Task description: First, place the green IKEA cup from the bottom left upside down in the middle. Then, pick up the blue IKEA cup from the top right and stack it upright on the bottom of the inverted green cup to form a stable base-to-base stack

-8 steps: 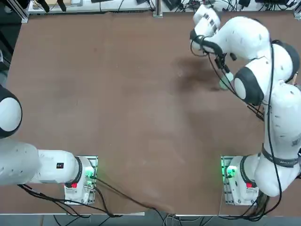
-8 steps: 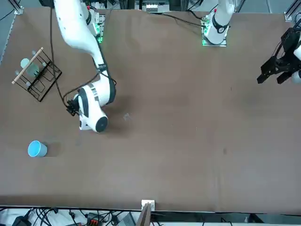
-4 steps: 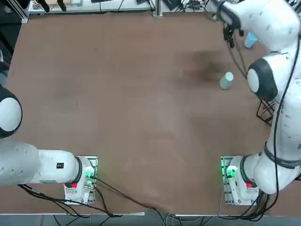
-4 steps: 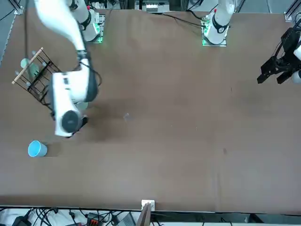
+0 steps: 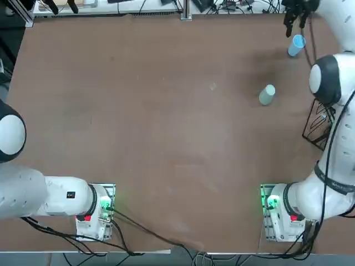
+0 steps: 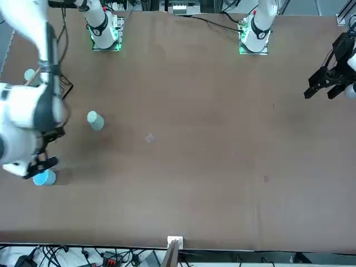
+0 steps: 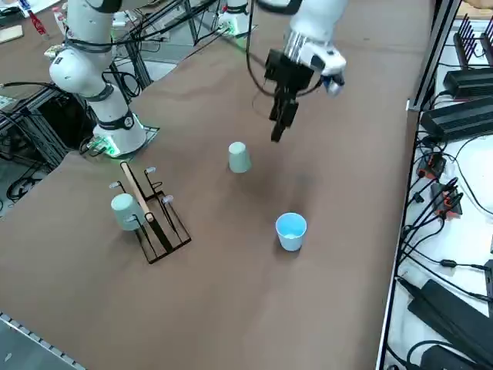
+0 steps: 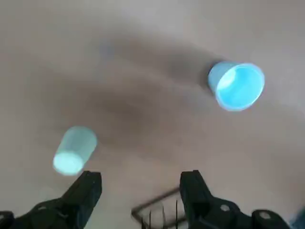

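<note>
You are in the second step: the green IKEA cup already stands upside down on the tabletop, and your right claw hangs in the air with its fingers apart and nothing between them. The blue IKEA cup sits upright on the tabletop beyond the claw and below it, apart from it, while the green one stands off to the claw's other side. Next, I judge, you bring the claw over the blue cup, lower it around the wall and close.
</note>
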`<control>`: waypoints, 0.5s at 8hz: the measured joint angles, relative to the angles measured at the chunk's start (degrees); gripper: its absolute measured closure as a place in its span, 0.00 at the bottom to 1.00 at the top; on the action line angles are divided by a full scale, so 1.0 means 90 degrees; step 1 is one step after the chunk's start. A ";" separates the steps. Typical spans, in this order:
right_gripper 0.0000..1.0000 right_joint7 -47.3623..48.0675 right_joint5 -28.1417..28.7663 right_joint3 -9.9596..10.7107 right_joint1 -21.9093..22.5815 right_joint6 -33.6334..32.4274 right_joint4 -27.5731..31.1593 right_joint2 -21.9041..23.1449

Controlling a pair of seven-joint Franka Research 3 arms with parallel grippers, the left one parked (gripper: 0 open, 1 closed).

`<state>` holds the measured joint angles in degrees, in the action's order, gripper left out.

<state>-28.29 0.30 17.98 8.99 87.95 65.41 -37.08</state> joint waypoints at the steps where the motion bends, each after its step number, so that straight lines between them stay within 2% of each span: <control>1: 0.00 -0.0330 0.0229 -0.0005 -0.0336 0.0457 0.0001 -0.0071; 4: 0.02 -0.1334 0.0714 -0.0024 -0.0931 0.1811 0.0128 -0.0534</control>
<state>-40.29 6.73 17.77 0.61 104.25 66.56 -41.89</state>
